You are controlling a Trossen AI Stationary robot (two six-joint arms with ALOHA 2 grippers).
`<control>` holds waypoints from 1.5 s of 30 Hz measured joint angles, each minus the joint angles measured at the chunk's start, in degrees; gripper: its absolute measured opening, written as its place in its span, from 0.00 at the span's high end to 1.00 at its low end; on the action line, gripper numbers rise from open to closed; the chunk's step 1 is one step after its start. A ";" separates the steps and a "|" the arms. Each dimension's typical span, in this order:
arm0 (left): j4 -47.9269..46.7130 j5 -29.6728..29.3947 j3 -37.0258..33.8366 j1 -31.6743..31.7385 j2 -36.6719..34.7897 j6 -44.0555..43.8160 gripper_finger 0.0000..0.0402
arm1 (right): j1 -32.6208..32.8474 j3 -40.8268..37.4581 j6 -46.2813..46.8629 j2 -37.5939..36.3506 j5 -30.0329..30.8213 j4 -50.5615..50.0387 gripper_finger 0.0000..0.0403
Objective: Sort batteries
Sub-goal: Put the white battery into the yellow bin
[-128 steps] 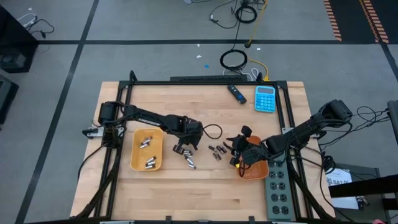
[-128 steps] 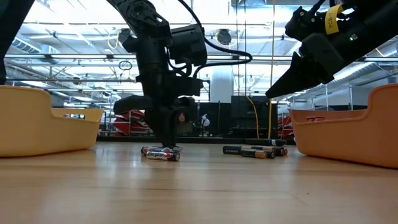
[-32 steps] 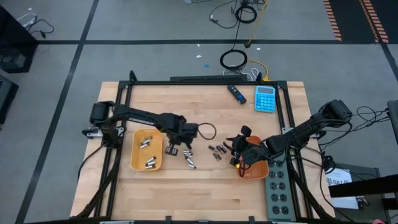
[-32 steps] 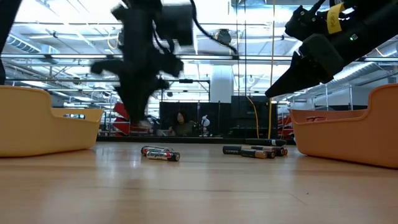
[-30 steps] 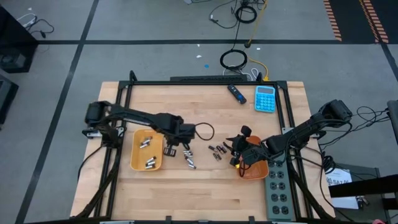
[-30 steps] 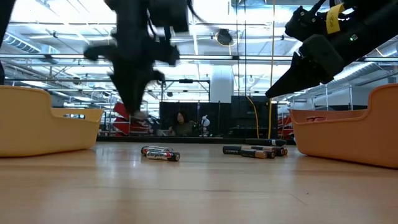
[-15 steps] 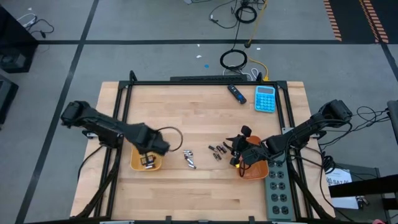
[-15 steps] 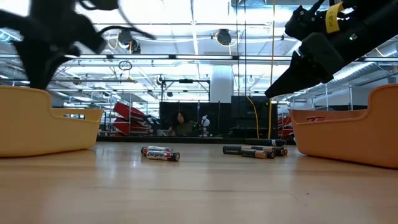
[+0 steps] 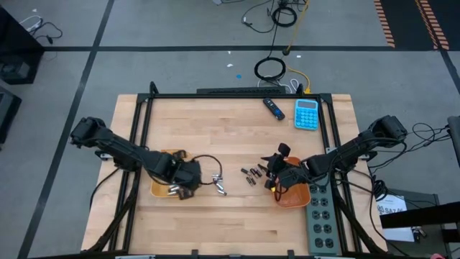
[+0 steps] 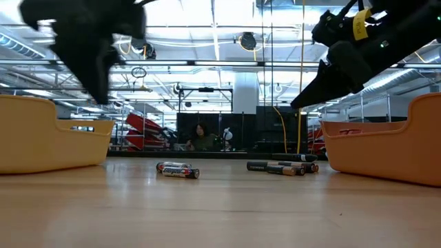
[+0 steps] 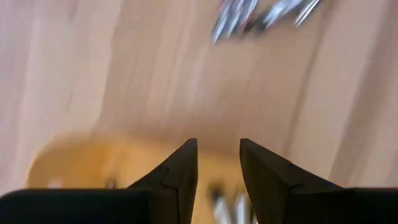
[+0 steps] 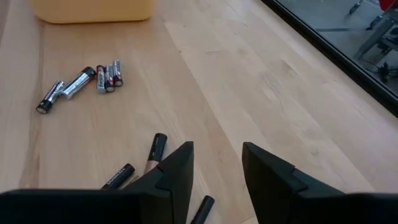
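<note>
The shiny silver batteries (image 9: 219, 186) are lying flat just beside the left gripper (image 9: 188, 181), which is open and empty, over the yellow tray (image 9: 159, 188). The right gripper (image 9: 278, 173), open too, is farther off.

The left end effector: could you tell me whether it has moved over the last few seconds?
Yes. The left end effector has swung from the silver batteries on the table to the yellow tray, hovering open over its edge.

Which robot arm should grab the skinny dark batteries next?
Probably the right. Its fingers are open and empty directly over the dark batteries, beside the orange tray. The left fingers hover over the yellow tray, farther away.
</note>
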 joint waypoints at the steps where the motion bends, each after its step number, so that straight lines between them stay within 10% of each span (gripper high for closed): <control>1: 3.20 -0.78 0.00 0.00 0.64 1.60 0.68 | 0.01 0.00 -0.01 0.00 0.00 -0.02 0.68; 12: 29.74 -1.64 0.04 -0.46 11.39 21.01 0.68 | 1.68 0.00 1.35 0.00 -0.15 -0.19 0.68; 39: 35.90 3.27 6.07 0.75 27.05 33.97 0.68 | 1.68 0.00 2.59 0.00 -1.22 -0.11 0.68; 45: 35.22 11.07 6.18 2.15 28.39 33.96 0.89 | 1.68 0.00 2.59 0.00 -1.22 -0.37 0.68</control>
